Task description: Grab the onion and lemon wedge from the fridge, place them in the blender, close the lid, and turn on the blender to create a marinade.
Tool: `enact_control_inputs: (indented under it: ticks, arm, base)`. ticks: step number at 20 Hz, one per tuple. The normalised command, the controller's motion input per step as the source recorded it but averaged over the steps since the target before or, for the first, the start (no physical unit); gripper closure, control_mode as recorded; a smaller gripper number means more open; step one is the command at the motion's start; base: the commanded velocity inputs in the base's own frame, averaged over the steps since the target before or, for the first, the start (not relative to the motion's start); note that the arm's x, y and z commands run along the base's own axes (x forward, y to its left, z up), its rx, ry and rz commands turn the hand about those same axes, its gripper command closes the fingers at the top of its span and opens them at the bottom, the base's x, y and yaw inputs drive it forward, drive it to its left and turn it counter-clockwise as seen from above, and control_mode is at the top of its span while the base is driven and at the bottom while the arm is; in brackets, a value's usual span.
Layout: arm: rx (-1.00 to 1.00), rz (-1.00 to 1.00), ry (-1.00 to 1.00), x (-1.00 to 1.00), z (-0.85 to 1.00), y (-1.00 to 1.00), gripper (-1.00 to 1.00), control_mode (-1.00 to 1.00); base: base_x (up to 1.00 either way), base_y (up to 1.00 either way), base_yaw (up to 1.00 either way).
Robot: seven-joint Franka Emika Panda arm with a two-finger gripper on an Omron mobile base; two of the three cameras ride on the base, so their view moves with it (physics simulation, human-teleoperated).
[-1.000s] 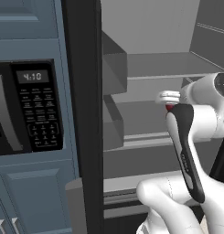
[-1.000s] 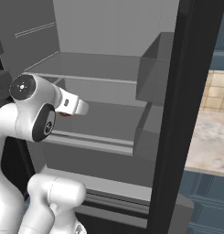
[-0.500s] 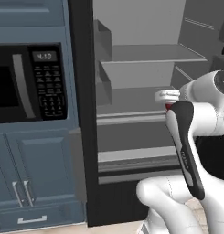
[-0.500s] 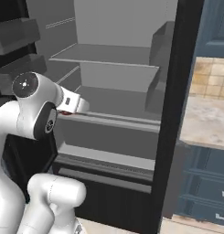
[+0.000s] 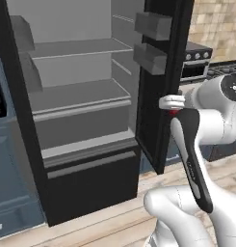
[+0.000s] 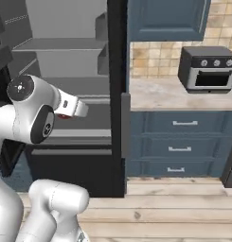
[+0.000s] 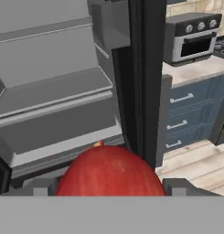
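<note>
Fingertips (image 7: 40, 186) barely peek out either side of the one onion (image 7: 109, 170) you see in the hand view; spread wide, the gripper (image 7: 109, 185) grasps that red ball, whose lower half is cut off. From the base views only a red sliver shows under the wrist. One fridge (image 5: 76, 103) stands open before you, three grey shelves visible, four door bins (image 5: 152, 41). One oven (image 6: 208, 68) sits on the counter (image 6: 160, 94).

Onion (image 7: 109, 171) fills bottom centre of frame, glossy red, sitting between two dark fingertips (image 7: 179, 186) of end effector (image 7: 109, 188), jaws spread wide around it. Fridge (image 7: 54, 91) takes up left and centre: grey shelves, dark door edge running down middle. Upper right: small oven (image 7: 192, 39) on worktop (image 7: 195, 71). Blue drawers (image 7: 189, 119) beneath. Wooden floor (image 7: 191, 167) at lower right.
</note>
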Motion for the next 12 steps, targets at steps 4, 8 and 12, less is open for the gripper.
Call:
enact_control_inputs:
  ticks: [4,8,12]
  arm:
    - [0.0,0.0,0.0,0.0,0.0,0.0,1.0,1.0]
    - [0.0,0.0,0.0,0.0,0.0,0.0,1.0,1.0]
    - [0.0,0.0,0.0,0.0,0.0,0.0,1.0,1.0]
  base:
    - [-0.2,-0.46,-0.69]
    - [0.0,-0.43,-0.74]
    - [0.24,-0.52,-0.68]
